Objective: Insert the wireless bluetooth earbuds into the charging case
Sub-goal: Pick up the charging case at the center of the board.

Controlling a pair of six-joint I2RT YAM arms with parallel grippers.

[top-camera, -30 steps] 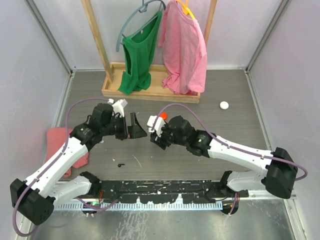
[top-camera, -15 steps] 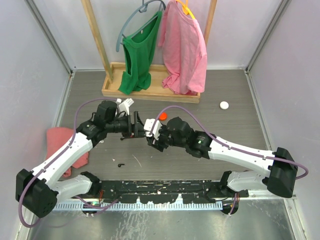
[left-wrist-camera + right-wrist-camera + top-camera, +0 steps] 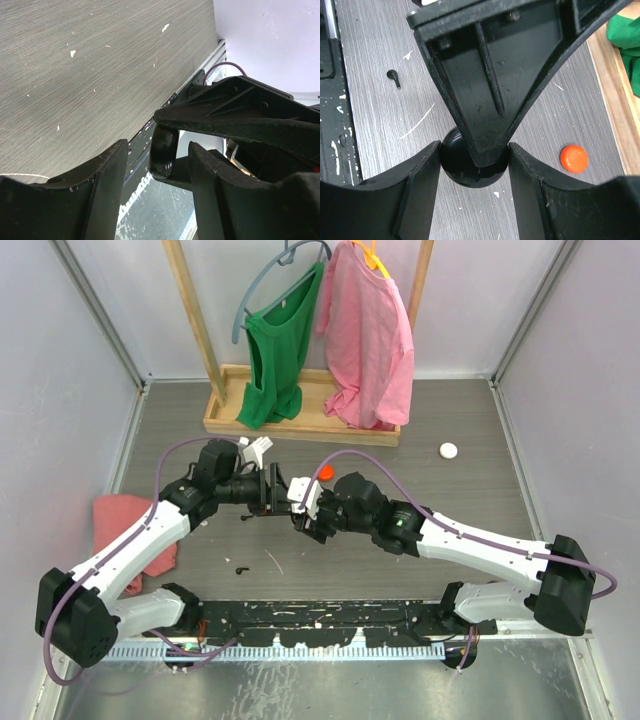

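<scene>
A glossy black round case (image 3: pixel 470 175) is pinched in the right tool (image 3: pixel 472 150), mid-scene. One tiny black earbud (image 3: pixel 240 569) lies loose, nearer and to its left.

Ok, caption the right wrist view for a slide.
Right jaws clamp the round black case, a left jaw across it; a black earbud lies beyond.

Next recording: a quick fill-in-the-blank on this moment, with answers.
The right gripper grips a round ____ charging case.
The loose black earbud lies on the table nearer the ____ arm's base.
Beside the green shirt hangs a ____ one.
Answers: black; left; pink.
</scene>
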